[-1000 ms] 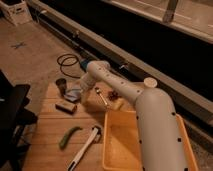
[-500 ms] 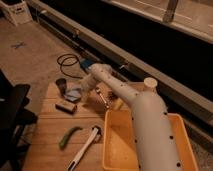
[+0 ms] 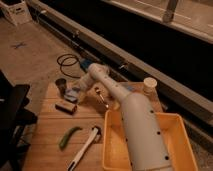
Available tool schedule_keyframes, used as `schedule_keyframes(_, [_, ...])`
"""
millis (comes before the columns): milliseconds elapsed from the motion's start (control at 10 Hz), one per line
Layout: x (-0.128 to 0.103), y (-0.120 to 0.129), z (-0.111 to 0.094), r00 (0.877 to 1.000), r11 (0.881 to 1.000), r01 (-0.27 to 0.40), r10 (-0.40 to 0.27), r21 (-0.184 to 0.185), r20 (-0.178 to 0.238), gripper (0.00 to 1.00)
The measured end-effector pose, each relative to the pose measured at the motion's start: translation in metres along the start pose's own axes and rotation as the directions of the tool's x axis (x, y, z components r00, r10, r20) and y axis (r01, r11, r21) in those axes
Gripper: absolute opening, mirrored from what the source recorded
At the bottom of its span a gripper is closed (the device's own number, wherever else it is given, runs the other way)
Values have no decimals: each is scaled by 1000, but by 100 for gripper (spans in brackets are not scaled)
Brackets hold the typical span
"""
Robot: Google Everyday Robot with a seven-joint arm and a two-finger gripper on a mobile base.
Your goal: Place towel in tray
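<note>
The towel [image 3: 72, 95], a small pale blue-grey cloth, lies on the wooden table just right of the dark cup [image 3: 61, 86]. My gripper [image 3: 79, 91] reaches down and left from the white arm [image 3: 135, 125] and sits right at the towel's right edge; I cannot tell whether it touches the towel. The yellow tray [image 3: 175, 145] stands at the table's front right. The arm crosses over its middle and hides some of it.
A dark rectangular block [image 3: 66, 106] lies in front of the towel. A green object [image 3: 69, 136] and a white-handled brush [image 3: 85, 147] lie at the front. A small metal object [image 3: 102, 98] and a white container [image 3: 149, 84] sit further right. A black cable [image 3: 67, 62] lies on the floor.
The arm has moved a little, bringing the gripper lower by the towel beside the cup. The objects have not moved.
</note>
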Motion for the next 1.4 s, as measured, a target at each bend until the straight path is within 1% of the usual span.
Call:
schedule_keyframes(100, [1,0,0,1000,1000,0,0,-1,-2,43])
schedule_keyframes(200, [3,1,-1,1000,1000,-1,1,0,-4,36])
schedule_keyframes(300, [1,3,-3,1000,1000,17,-17,-12,-21,24])
schedule_keyframes(400, [-7,7,-4,999,999,30,-31,-31,-30,13])
schedule_keyframes(500, [-9,10,-9,999,999,32,-33,-35,-43,4])
schedule_keyframes(600, [-9,12,-18,998,999,32,-34,-32,-61,1])
schedule_keyframes(700, [-11,13,-33,996,999,36,-39,-29,-87,0])
schedule_keyframes(800, [-20,13,-52,993,999,45,-48,-30,-111,0])
schedule_keyframes(900, [-26,13,-67,991,998,49,-52,-32,-124,0])
schedule_keyframes(1100, [-36,22,-118,987,998,51,-57,-39,-153,0])
schedule_keyframes(1200, [-38,31,-145,985,998,49,-55,-40,-165,0])
schedule_keyframes(1300, [-37,39,-163,984,998,42,-48,-38,-174,0])
schedule_keyframes(1400, [-37,57,-194,983,999,28,-32,-25,-180,0])
